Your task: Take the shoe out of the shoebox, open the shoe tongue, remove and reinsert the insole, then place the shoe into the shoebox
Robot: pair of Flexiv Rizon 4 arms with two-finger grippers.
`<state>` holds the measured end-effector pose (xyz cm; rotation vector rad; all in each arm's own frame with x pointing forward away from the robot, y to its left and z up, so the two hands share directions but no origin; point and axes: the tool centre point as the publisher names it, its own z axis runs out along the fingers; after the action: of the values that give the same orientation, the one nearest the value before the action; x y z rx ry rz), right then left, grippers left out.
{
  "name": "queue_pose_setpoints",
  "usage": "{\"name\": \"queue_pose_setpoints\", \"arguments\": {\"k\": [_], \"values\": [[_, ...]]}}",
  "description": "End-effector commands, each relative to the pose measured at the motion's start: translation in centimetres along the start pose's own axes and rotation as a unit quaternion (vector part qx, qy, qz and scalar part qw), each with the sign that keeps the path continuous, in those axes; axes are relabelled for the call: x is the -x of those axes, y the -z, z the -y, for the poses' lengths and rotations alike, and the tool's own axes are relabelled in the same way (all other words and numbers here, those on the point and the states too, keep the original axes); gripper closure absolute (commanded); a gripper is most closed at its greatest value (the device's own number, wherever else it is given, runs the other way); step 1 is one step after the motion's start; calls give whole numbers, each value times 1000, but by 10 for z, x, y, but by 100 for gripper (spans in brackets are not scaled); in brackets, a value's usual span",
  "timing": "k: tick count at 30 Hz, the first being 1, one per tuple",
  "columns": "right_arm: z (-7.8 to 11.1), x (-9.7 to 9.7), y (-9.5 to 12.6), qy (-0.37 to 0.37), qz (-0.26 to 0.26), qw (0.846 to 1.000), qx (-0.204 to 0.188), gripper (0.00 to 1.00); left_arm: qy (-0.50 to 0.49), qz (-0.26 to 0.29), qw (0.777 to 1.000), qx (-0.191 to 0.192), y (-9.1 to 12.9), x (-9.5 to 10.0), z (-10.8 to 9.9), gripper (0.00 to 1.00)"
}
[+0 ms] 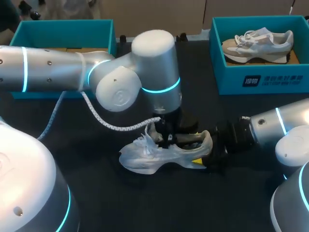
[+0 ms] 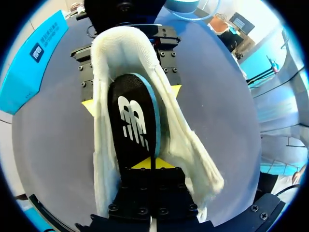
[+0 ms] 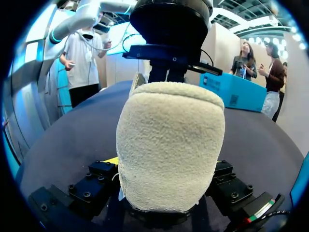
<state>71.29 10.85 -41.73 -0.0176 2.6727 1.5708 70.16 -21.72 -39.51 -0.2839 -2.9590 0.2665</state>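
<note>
L gripper (image 2: 150, 163) is pinching the thin, floppy insole (image 2: 131, 125) by its end, fingers narrow; R gripper (image 1: 203, 151) is clamping the light, soft-walled shoe (image 1: 145, 157) at heel.

Two pale shoes (image 1: 145, 157) (image 1: 258, 43), two teal shoeboxes (image 1: 63, 25) (image 1: 227, 79), apparently one dark insole (image 2: 133, 125), two yellow-tipped grippers (image 2: 150, 163) (image 2: 134, 98).

The head view looks down from high behind onto the dark surface (image 1: 96, 193). The left wrist view peers straight down into the white mesh shoe (image 1: 159, 153), very near. The right wrist view faces its heel, low and close. All three share it.
</note>
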Motion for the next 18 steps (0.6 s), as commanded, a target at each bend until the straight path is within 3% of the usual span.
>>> {"name": "queue_pose_setpoints", "arguments": {"k": [1, 18], "values": [[2, 2, -3, 0, 0, 1000, -2, 100, 1, -8, 1000, -6, 16, -4, -11, 100], [2, 2, -3, 0, 0, 1000, -2, 100, -15, -52, 998, -35, 47, -18, 1, 100]]}}
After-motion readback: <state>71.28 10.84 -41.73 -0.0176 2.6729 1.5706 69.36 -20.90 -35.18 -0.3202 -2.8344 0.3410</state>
